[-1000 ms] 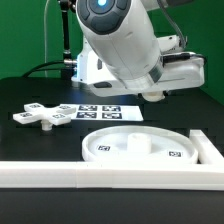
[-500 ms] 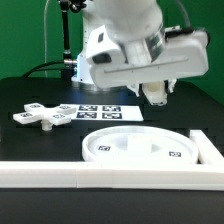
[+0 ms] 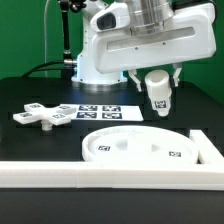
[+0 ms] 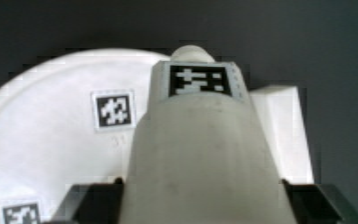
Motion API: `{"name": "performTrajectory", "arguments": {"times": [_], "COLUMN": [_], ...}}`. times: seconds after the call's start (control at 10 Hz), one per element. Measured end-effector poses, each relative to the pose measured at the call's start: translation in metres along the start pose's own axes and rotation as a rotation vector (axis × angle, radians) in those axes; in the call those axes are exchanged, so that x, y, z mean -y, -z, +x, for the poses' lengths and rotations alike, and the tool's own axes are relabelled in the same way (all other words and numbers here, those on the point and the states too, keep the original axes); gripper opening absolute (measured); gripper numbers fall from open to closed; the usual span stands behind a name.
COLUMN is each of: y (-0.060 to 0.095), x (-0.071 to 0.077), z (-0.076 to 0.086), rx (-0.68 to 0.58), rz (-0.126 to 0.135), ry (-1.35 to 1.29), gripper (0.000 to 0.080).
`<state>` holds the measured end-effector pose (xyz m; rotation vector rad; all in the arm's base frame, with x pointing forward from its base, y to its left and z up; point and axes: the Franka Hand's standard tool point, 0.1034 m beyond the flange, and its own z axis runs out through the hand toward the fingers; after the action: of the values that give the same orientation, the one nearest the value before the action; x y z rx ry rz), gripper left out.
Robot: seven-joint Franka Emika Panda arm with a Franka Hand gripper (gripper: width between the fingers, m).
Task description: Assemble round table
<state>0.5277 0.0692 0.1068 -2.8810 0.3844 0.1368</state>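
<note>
Claw (image 3: pixel 157 82), gripping leg (image 3: pixel 158 98), has swung over disc (image 3: pixel 120 140).

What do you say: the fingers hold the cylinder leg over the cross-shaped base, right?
No. The fingers hold the cylinder leg over the round disc; the cross-shaped base lies apart on the table, at the exterior view's left. The exterior view shows it.

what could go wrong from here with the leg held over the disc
The leg hangs in the shut pincer, clear above the round disc; lowered off-centre, it may miss the disc's middle. The disc just lies by the border wall, so a skewed push could shift or tip it.
</note>
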Motion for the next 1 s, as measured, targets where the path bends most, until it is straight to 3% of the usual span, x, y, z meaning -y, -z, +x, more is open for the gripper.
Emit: {"name": "performTrajectory", "arguments": {"times": [0.2,0.4,0.6,0.7,1.0], "y": [0.014,0.028,0.026,0.022,0.027], "x": [0.0,0.004,0.002,0.0,-0.01], "z": [0.016,0.035,0.034,0.031,0.047], "rx": [-0.127,-0.27,-0.393,-0.357,-0.364], "rz": [-0.034,-0.028,-0.032,-0.033,-0.091], "ry": [0.102,0.116,0.123,0.122,0.303], "gripper": [0.0409,0.0409,0.0409,0.0409,0.0409]}}
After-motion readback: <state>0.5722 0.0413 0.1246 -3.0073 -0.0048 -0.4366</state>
